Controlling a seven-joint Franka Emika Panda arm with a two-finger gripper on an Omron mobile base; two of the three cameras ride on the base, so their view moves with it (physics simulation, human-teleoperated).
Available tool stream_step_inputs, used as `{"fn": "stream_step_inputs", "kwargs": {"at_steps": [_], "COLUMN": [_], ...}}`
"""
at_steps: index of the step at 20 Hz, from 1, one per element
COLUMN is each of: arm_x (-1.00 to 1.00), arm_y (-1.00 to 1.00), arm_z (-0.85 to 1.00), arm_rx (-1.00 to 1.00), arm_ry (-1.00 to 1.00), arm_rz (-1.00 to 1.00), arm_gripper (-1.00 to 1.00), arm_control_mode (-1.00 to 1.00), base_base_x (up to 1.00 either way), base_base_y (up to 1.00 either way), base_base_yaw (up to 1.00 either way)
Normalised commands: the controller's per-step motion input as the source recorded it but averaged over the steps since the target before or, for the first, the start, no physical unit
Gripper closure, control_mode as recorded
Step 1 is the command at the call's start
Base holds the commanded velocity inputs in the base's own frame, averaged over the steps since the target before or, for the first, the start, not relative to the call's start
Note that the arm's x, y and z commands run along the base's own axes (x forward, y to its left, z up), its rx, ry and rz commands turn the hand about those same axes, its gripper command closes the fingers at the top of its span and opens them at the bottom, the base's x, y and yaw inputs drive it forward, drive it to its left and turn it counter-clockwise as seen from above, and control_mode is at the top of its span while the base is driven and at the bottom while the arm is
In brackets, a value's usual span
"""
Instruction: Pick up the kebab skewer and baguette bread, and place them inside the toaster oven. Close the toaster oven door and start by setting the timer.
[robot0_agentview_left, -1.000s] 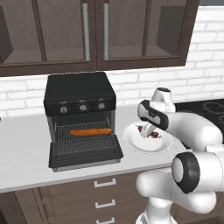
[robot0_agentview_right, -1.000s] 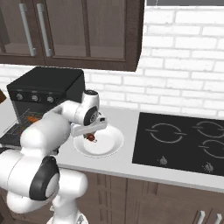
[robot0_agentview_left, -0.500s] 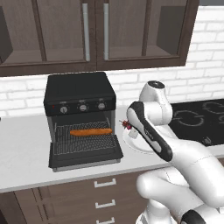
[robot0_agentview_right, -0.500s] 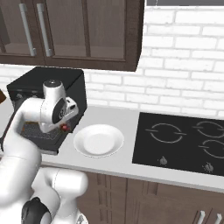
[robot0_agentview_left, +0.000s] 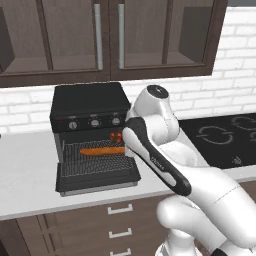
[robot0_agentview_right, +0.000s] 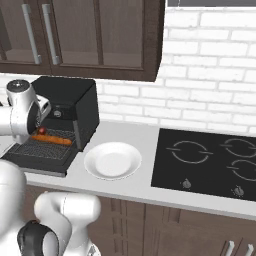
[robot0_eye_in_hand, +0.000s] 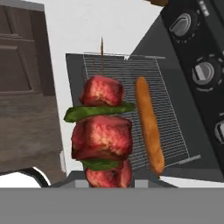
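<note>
The gripper (robot0_eye_in_hand: 107, 186) holds the kebab skewer (robot0_eye_in_hand: 101, 133): its fingers are closed on the lower end of the stick, and the fingertips themselves show just below the meat in the hand view. The skewer rises straight away from the fingers, with red meat chunks and green pieces between them, and its thin bare point stands beyond the last chunk. In the left base view the skewer (robot0_agentview_left: 117, 137) shows as a small red spot just in front of the oven mouth, beside the white arm.

Beyond the fingers lies the wire rack (robot0_eye_in_hand: 127, 100), pulled out over the open toaster oven door (robot0_agentview_left: 98, 176). The baguette bread (robot0_eye_in_hand: 149, 124) lies on this rack, just to the side of the held skewer, with its long side almost parallel to the stick. The skewer hangs above the rack; I cannot tell if it touches it.

The toaster oven (robot0_agentview_left: 90, 106) stands further on, and its knobs (robot0_eye_in_hand: 205, 72) are seen at the far side of the baguette from the fingers. The white plate (robot0_agentview_right: 112, 160) sits on the counter (robot0_agentview_right: 140, 137), well apart from the fingers, between the oven and the black cooktop (robot0_agentview_right: 210, 162).
</note>
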Motion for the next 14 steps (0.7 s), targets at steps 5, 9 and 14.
{"fn": "stream_step_inputs", "kwargs": {"at_steps": [5,9,14], "arm_x": [0.28,0.46,0.36], "arm_y": [0.73,0.11,0.18], "arm_z": [0.03,-0.03,-0.27], "arm_rx": [-0.04,0.00,0.00], "arm_ry": [-0.02,0.00,0.06], "arm_rz": [0.13,0.05,0.03], "arm_gripper": [1.00,1.00,1.00], "arm_control_mode": [-1.00,-1.00,-1.00], "base_base_x": [0.00,0.00,0.00], "base_base_y": [0.00,0.00,0.00], "base_base_yaw": [0.00,0.00,0.00]}}
